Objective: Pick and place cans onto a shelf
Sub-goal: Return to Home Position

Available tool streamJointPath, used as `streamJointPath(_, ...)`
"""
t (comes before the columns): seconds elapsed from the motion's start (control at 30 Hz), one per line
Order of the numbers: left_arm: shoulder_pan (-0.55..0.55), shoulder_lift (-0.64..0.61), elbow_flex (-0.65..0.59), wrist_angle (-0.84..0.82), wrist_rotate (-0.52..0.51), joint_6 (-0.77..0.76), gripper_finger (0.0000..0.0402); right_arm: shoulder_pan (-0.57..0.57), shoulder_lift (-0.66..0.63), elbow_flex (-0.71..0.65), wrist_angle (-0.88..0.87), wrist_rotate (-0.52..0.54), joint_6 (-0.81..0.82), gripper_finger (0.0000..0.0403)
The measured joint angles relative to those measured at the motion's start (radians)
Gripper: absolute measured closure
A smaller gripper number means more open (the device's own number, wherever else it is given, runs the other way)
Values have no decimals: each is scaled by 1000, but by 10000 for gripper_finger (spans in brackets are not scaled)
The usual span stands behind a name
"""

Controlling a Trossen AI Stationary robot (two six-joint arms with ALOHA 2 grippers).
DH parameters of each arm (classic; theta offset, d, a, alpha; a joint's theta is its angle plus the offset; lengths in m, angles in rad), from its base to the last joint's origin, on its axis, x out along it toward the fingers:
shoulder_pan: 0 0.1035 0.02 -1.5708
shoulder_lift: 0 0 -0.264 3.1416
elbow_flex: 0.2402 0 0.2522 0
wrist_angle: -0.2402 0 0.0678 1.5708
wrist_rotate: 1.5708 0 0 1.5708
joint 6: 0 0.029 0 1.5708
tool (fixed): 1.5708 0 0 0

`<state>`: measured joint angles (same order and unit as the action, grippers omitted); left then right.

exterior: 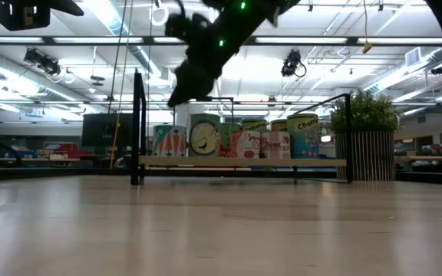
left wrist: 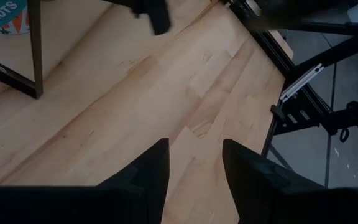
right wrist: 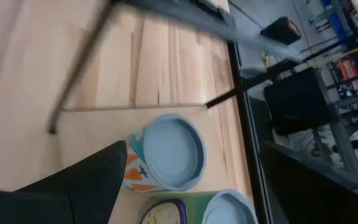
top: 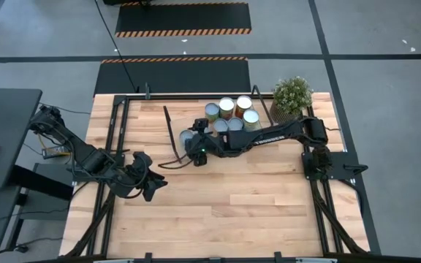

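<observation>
"Pale wood ran bare across the near half of the bench [top: 232,219]; where were the cans [top: 226,108]?"

"Bunched upright on the shelf [exterior: 206,162] at the far edge, near the potted plant [top: 292,93]; from above six tops showed clear and a seventh sat half under the right claw [top: 192,148]"

"Was that claw carrying anything?"

"No; its fingers stood apart with nothing between them, and it hung above the leftmost can [right wrist: 169,152], clear of its lid in the level view"

"And the left claw [top: 150,186]?"

"Spread too, and empty; it waited high over bare wood on the left side, well apart from the shelf"

"So what did the next move turn on?"

"As I judged it, the placing looked done and the right arm had only to go home; the cans lay straight below its claw and just beyond it toward the far edge, while its base sat off to the right; the shelf's long axis ran left to right, so drawing back along it would have passed over the other lids; lifting first, then swinging toward the near side, looked the safer line"
</observation>
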<state>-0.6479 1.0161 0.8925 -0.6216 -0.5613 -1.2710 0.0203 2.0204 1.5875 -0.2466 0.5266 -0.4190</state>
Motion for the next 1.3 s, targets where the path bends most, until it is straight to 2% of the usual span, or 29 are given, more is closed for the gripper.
streamJointPath(0.17, 0, 0, 1, -1, 0, 1, 246, 51, -99, 0, -84, 0, 67, 31)
streamJointPath(0.4, 0, -1, 1, -5, -7, 7, 246, 61, -280, -5, -296, -61, 406, 31)
streamJointPath(0.57, 2, -67, 2, 83, -91, 164, 256, 65, -420, -147, -325, -101, 572, 36)
streamJointPath(0.73, 18, -151, 2, 126, -220, 315, 281, 108, -577, -393, -205, -119, 698, 53)
streamJointPath(0.83, 30, -164, 2, 142, -248, 385, 300, 137, -669, -531, -87, -142, 770, 57)
streamJointPath(1.03, 83, -134, 1, 145, -248, 420, 356, 183, -849, -715, 83, -168, 877, 57)
streamJointPath(1.13, 111, -104, 1, 211, -245, 444, 386, 196, -943, -792, 145, -166, 924, 57)
streamJointPath(1.3, 159, -44, 1, 339, -162, 542, 393, 195, -1094, -959, 286, -162, 1000, 57)
